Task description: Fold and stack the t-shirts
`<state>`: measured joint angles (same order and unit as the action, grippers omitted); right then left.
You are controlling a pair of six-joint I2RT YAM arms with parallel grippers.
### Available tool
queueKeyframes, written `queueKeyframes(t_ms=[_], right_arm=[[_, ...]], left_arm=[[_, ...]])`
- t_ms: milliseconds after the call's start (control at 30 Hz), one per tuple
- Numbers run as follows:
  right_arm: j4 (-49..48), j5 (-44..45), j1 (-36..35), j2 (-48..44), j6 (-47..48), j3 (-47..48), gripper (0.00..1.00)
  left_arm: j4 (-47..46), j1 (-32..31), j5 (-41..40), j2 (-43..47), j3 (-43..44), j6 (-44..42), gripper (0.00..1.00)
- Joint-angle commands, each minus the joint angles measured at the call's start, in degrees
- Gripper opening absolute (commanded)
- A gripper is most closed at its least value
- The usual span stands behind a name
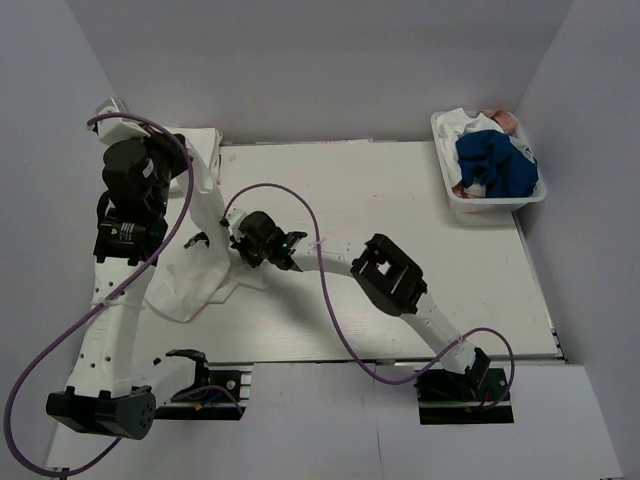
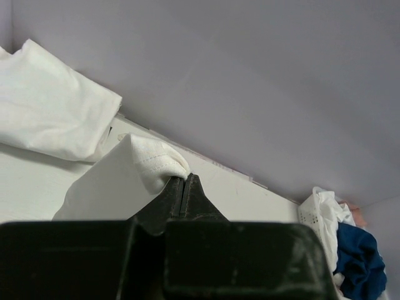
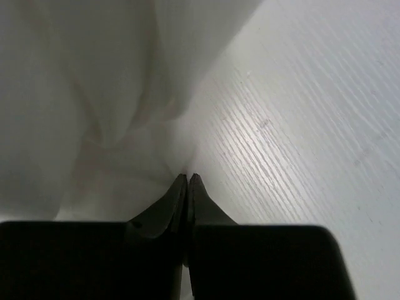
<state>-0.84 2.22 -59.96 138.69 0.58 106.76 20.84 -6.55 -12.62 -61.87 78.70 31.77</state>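
Observation:
A white t-shirt (image 1: 190, 270) hangs from my raised left gripper (image 1: 188, 155) down onto the table's left side, with a small dark mark (image 1: 197, 240) on the cloth. The left wrist view shows that gripper (image 2: 185, 178) shut on a hemmed corner of the shirt (image 2: 147, 164). My right gripper (image 1: 233, 243) is low on the table at the shirt's right edge. Its closed tips (image 3: 188, 177) pinch the white cloth (image 3: 94, 125). A second white t-shirt (image 2: 50, 112) lies folded at the table's far left corner.
A white basket (image 1: 446, 180) at the far right corner holds blue and white clothes (image 1: 495, 165); it also shows in the left wrist view (image 2: 312, 215). Grey walls close in the back and both sides. Purple cables loop over both arms.

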Motion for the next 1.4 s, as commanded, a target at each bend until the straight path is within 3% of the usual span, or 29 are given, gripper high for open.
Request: queueKeyframes(t_ms=[0, 133, 267, 400, 567, 733, 867, 900, 933, 967, 1167, 1367], right_arm=[[-9.76, 4.62, 0.81, -7.63, -3.12, -10.38, 0.00], [-17.96, 15.41, 1.87, -22.92, -6.72, -30.01, 0.00], [-13.50, 26.76, 5.55, -38.81, -11.73, -42.31, 0.00], [-8.76, 29.32, 12.05, -49.29, -17.44, -59.76, 0.00], [-1.89, 36.97, 17.07, -58.44, -20.00, -66.32, 0.00], [4.35, 39.45, 20.85, -61.79, -23.69, -65.54, 0.00], [5.67, 35.58, 20.95, -61.97, -22.21, -61.34, 0.30], [6.02, 33.83, 21.12, -61.88, -21.50, -60.62, 0.68], [6.46, 29.81, 20.86, -61.53, -20.63, -59.31, 0.85], [6.29, 26.38, 20.16, -61.18, -18.10, -58.60, 0.90], [4.18, 17.56, 15.50, -57.58, -9.64, -58.25, 0.90], [10.07, 25.37, 12.06, -47.48, -8.23, -54.47, 0.85]], left_arm=[[0.17, -0.13, -3.72, 2.54, 0.15, -0.83, 0.00], [0.69, -0.13, -7.15, 3.07, -0.47, -0.83, 0.00], [1.22, -0.13, -8.65, 3.07, -2.57, -0.31, 0.00], [-0.01, 0.48, -6.20, 3.07, -7.93, 1.01, 0.00], [0.52, 0.48, -6.19, -0.36, -12.94, 3.04, 0.00], [1.40, 0.48, -9.25, -1.15, -19.80, 6.18, 0.00], [1.31, 0.48, -9.80, -1.15, -24.72, 6.20, 0.00], [1.31, 0.48, -9.27, -1.15, -24.73, 6.20, 0.00], [0.44, 0.48, -8.13, -1.15, -26.21, 6.20, 0.00], [0.43, 0.48, -8.12, -1.15, -26.83, 6.20, 0.00], [-0.45, 0.48, -8.12, -1.15, -27.98, 5.58, 0.00], [-0.45, 0.48, -8.74, -1.15, -28.51, 5.58, 0.00]])
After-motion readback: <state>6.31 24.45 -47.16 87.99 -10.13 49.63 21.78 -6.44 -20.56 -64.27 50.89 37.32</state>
